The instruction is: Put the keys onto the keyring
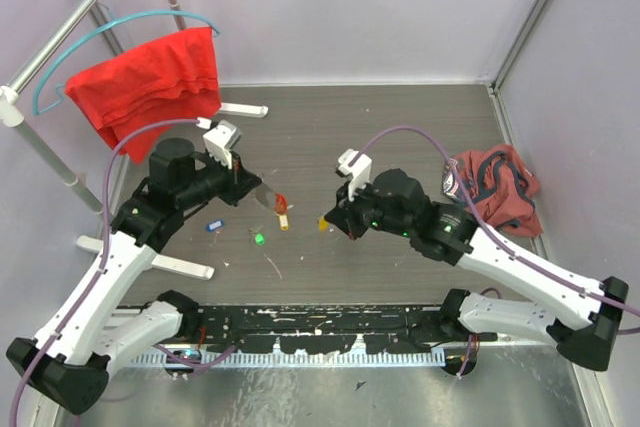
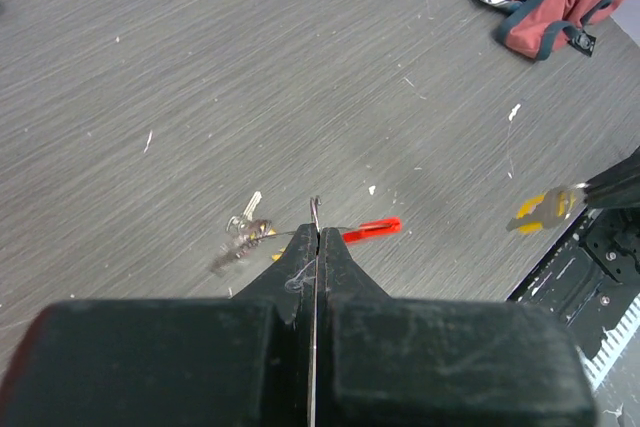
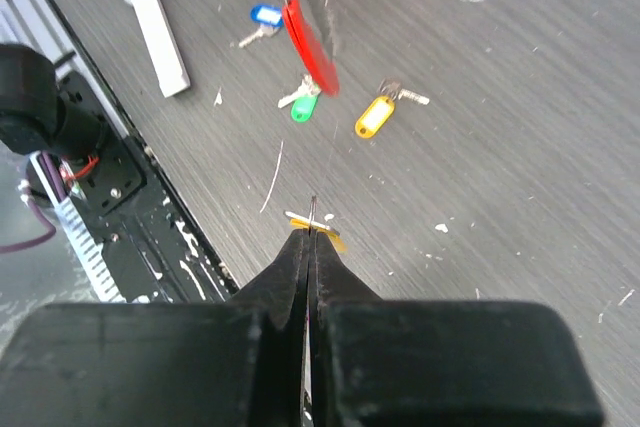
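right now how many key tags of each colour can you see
red key tag: 1
blue key tag: 1
green key tag: 1
yellow key tags: 2, one on the table, one pinched in the right gripper
total: 5

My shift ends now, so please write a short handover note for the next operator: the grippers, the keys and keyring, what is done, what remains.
Left gripper: shut on the wire loop of the keyring.
Right gripper: shut on an orange-yellow-tagged key, apart from the keyring.
Loose on the table: blue-tagged key, green-tagged key, yellow-tagged key.
Done: keyring and one key are gripped.
Left: no key appears to be on the loop; thread all four.
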